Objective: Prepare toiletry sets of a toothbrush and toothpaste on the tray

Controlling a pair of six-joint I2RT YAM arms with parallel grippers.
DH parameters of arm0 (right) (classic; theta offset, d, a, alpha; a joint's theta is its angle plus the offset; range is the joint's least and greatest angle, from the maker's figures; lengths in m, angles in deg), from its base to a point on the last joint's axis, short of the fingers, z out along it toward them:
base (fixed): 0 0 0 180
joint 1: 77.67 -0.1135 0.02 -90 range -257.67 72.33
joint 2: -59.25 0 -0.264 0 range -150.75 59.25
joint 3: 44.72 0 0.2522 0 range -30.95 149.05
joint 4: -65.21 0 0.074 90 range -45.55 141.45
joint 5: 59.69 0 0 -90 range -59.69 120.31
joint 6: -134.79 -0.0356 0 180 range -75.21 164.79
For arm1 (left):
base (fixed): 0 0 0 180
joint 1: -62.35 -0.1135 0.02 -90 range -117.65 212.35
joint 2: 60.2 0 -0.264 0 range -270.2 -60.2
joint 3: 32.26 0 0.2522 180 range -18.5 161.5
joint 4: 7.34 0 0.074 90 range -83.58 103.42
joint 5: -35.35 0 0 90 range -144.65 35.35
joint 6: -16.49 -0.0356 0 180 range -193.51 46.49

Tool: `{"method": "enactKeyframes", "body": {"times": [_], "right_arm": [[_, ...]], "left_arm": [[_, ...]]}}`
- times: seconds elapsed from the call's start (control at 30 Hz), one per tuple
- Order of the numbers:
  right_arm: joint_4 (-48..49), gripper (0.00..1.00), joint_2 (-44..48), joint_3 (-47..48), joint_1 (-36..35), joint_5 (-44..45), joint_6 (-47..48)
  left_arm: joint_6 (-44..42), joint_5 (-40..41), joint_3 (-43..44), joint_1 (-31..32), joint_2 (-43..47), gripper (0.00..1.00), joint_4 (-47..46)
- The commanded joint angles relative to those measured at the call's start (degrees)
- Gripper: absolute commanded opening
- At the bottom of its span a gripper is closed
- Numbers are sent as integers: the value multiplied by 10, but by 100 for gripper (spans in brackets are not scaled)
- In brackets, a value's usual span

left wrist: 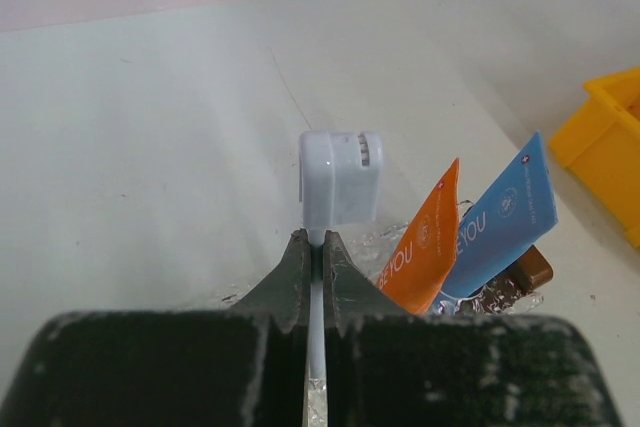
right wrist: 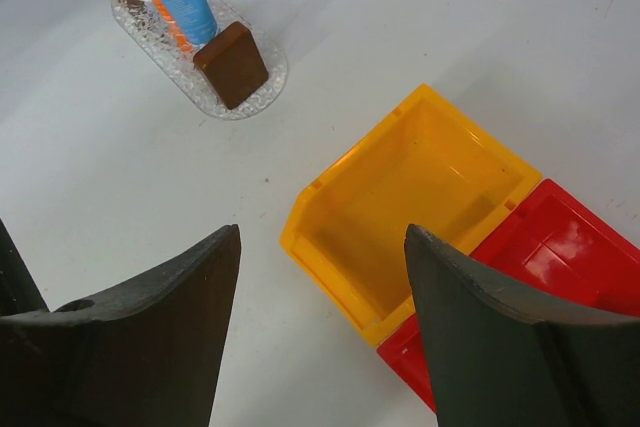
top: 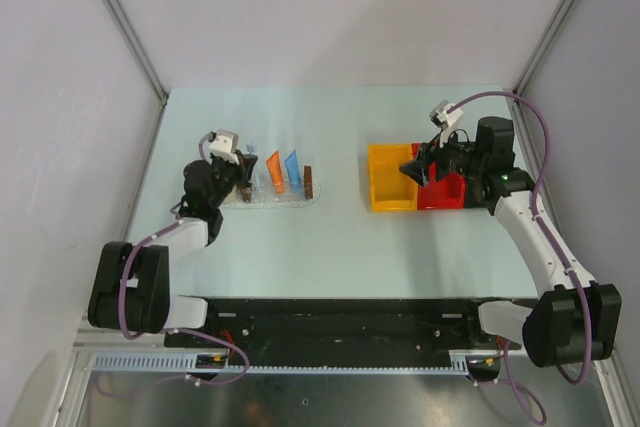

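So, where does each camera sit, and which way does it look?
Top external: above and behind the bases, looking down at the table; left arm and right arm show.
Left wrist: on the left gripper, looking forward along shut fingers at the toothbrush.
Right wrist: on the right gripper, looking down between open fingers at the yellow bin.
Shared: both wrist views show the blue toothpaste tube, tray and yellow bin.

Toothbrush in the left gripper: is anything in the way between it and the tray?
Nothing visible blocks it. The left gripper holds the toothbrush just above the tray, near its left end. The orange toothpaste and blue toothpaste stand off to one side, apart from it.
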Motion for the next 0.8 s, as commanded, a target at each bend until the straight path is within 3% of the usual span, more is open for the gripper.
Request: {"method": "enactKeyframes", "body": {"times": [0.0,0.77], "right_arm": [[18,72,3,0,5,-14,0],[17,72,-2,0,12,-15,1]], "left_arm": [[-8,2,30,-4,-5,0,-7],[-10,22,51,0,-24,0,11]]}}
